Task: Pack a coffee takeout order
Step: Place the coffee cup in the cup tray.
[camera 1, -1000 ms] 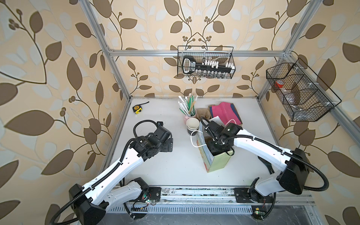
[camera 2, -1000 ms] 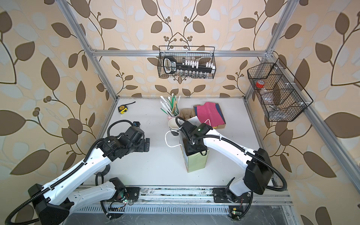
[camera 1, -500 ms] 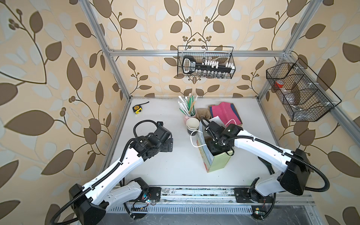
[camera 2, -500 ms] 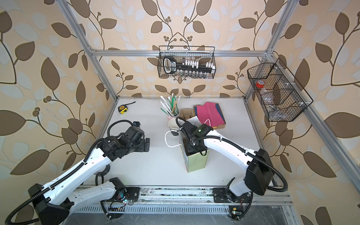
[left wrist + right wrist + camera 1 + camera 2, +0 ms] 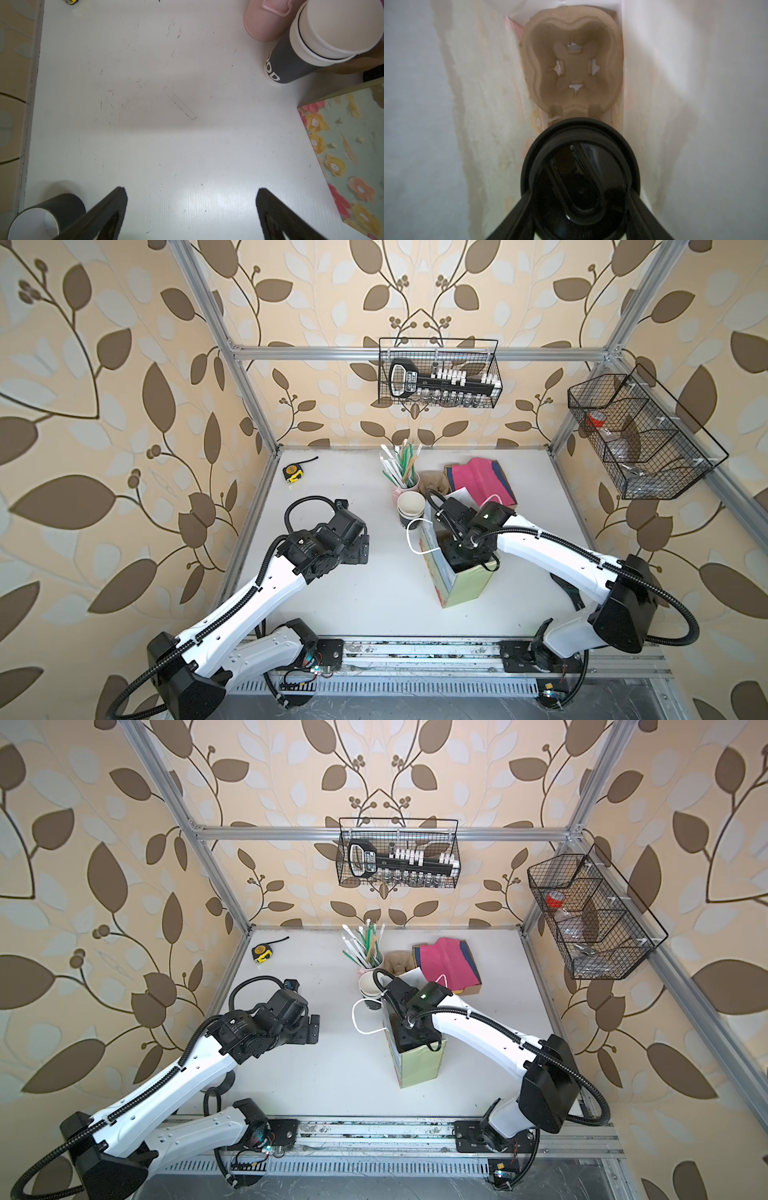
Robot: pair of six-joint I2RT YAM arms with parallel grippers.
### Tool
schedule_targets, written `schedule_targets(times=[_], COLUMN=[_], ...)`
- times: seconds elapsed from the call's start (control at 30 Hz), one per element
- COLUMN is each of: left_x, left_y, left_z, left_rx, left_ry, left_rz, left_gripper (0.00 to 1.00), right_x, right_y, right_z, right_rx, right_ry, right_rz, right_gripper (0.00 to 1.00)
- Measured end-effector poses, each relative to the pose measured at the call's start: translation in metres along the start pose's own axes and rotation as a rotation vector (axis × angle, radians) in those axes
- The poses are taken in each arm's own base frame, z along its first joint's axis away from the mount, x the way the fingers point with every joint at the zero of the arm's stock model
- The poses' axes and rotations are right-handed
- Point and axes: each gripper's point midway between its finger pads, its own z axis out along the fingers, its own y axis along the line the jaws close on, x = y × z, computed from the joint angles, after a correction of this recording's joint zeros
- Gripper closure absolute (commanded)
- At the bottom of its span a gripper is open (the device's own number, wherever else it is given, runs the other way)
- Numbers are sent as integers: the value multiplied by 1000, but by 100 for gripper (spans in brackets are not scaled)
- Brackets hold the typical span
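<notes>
Inside the bag (image 5: 461, 589), the right claw (image 5: 580, 195), part-open, clasps the lidded cup (image 5: 579, 164). The carrier (image 5: 572, 68) lies straight below, its free pocket just ahead. The left claw (image 5: 191, 193) gapes wide and empty, well apart.

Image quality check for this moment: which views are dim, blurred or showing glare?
Right wrist view: dim, bag walls blurred, lidded cup glossy with reflections. Left wrist view: bright, a soft shadow edge crossing the table, cup stack slightly soft. Both top views: evenly lit, sharp.
</notes>
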Motion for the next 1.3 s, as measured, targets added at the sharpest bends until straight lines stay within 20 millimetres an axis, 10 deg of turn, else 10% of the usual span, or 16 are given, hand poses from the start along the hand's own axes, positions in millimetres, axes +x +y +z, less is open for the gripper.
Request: schedule_targets(times=[1.3], left_x=[1], left_y=[0], left_z=[2], left_rx=[-4], left_ry=[6], left_rz=[3], left_gripper=[1], right_x=[-8], right_y=[-8], right_z=[-23], right_rx=[48], right_ry=[-20], right_rz=[-17], right_gripper=[3])
